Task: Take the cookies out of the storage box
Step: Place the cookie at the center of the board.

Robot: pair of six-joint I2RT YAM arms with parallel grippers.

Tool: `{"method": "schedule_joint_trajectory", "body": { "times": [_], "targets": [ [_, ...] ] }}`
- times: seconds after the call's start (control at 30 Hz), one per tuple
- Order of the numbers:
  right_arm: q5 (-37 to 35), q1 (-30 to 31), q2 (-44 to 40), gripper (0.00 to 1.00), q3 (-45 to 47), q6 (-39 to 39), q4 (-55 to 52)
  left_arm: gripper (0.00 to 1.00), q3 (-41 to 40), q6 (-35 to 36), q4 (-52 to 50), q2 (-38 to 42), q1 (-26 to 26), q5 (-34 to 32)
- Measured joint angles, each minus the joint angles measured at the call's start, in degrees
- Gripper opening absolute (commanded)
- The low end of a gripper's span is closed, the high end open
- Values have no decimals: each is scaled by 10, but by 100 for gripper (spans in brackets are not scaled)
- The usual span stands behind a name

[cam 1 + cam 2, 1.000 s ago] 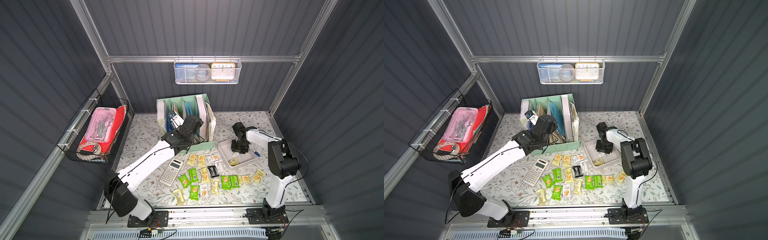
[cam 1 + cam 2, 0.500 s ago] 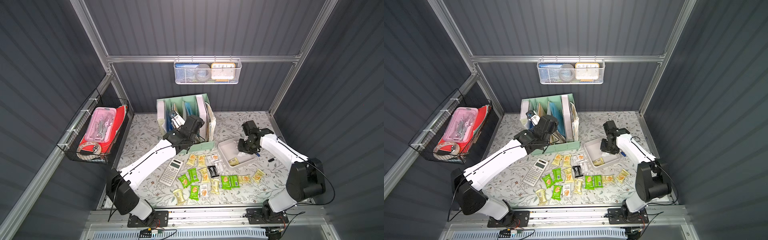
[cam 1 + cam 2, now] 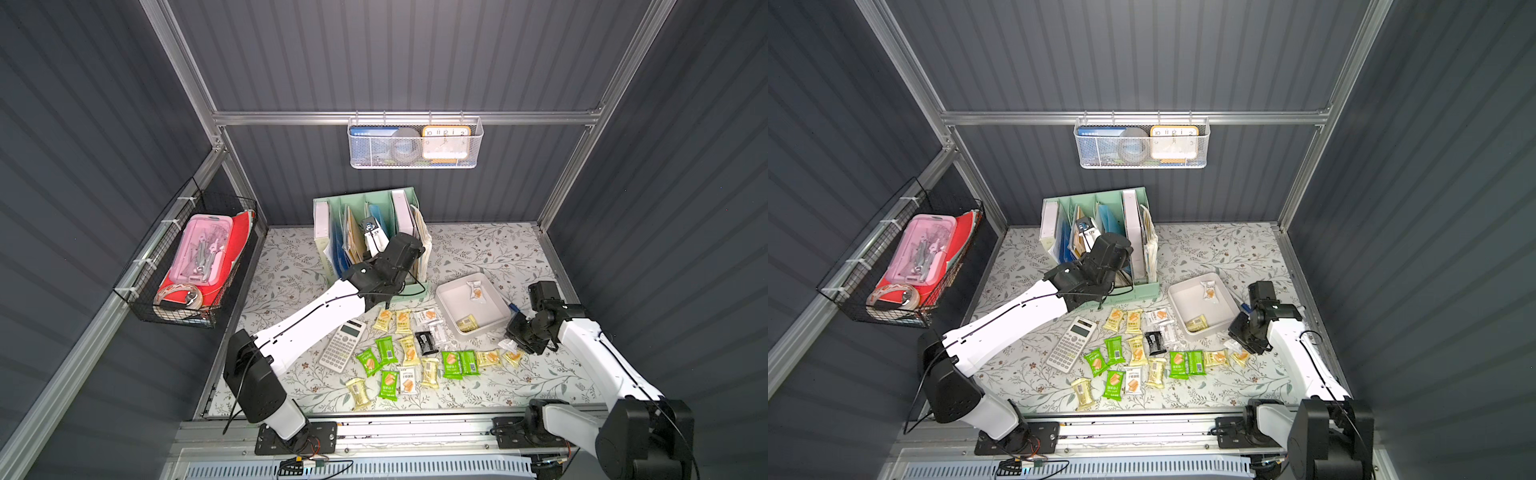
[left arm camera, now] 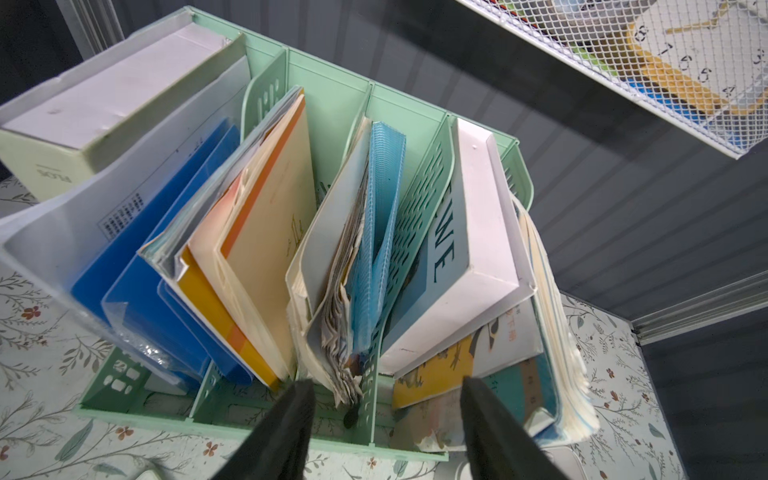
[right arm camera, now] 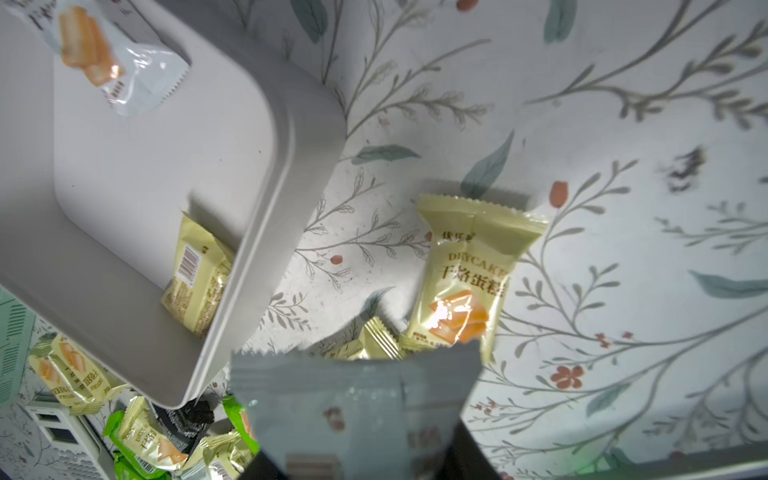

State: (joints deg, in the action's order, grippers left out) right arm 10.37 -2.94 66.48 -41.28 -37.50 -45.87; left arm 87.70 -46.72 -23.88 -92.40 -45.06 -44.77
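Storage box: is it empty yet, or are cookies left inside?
Not empty: the storage box holds a white packet and a pale yellow packet.

We look down on the whole bench [image 3: 478,249] in both top views; our wrist cameras sit close to the organiser [image 4: 328,95] and the storage box [image 5: 166,166].

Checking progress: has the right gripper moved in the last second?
Yes. The right gripper went from over the storage box to the table off its near right side, holding a white cookie packet.

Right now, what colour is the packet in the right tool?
White packet, best seen in right wrist view.
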Motion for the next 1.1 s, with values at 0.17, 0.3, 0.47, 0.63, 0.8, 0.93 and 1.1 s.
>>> {"method": "schedule_joint_trajectory", "body": {
  "times": [0.17,0.3,0.47,0.63,0.8,0.93,1.1],
  "targets": [
    [50,-17,44,38,40,-52,69,60,8,23,11,-7,0,5],
    [71,-45,76,38,59,-73,117,59,22,40,19,-14,0,16],
    [87,-80,103,48,60,-80,156,59,41,71,32,-35,-4,42],
    [104,-93,112,56,56,-79,168,59,63,121,44,-83,-21,80],
    [103,-106,73,57,56,-78,150,59,100,194,44,-140,-49,131],
    [85,-110,-16,58,55,-73,113,61,124,261,42,-173,-61,211],
    [33,-110,-90,58,17,-49,48,67,178,324,3,-222,-63,304]
  ]
}}
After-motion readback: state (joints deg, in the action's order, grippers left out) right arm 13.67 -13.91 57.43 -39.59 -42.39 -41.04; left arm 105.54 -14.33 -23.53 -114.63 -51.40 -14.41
